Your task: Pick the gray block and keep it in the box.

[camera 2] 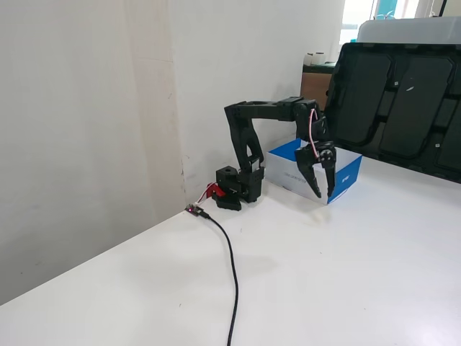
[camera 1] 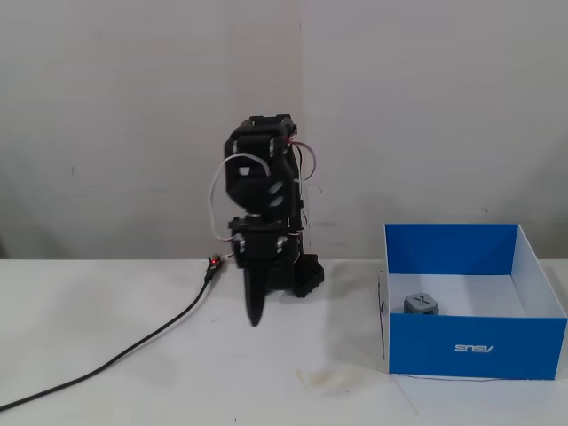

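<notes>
A fixed view shows your gray block [camera 1: 422, 303] in the box [camera 1: 476, 347]; the gripper [camera 2: 323, 195], jaws apart and empty, could clip its wall.

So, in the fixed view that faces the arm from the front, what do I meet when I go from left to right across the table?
Black cable → red connector → the downward-pointing gripper → the box, with the gray block inside near its left wall.

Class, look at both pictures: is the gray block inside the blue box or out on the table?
Inside. A fixed view shows the gray block on the white floor of the box, behind its front wall.
</notes>
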{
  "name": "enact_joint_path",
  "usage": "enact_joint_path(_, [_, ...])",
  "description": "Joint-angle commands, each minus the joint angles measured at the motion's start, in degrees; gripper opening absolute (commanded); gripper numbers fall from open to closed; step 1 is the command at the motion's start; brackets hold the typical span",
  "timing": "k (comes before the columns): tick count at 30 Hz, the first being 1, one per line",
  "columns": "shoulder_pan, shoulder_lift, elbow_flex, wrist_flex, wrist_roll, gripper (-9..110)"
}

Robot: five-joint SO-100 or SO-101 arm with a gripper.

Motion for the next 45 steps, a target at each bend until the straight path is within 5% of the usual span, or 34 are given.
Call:
enact_joint_path(1, [3.78,7.29,5.01,-4.31,0.44,4])
enact_joint_path(22, [4.48,45.35,52.38,-30.32,7.21,4])
enact_joint_path(36, [1.49,70.84,68.91,-27.42,8.0,0])
enact_joint_path(45, [0.44,91.41,75.23,-15.56,8.0,0])
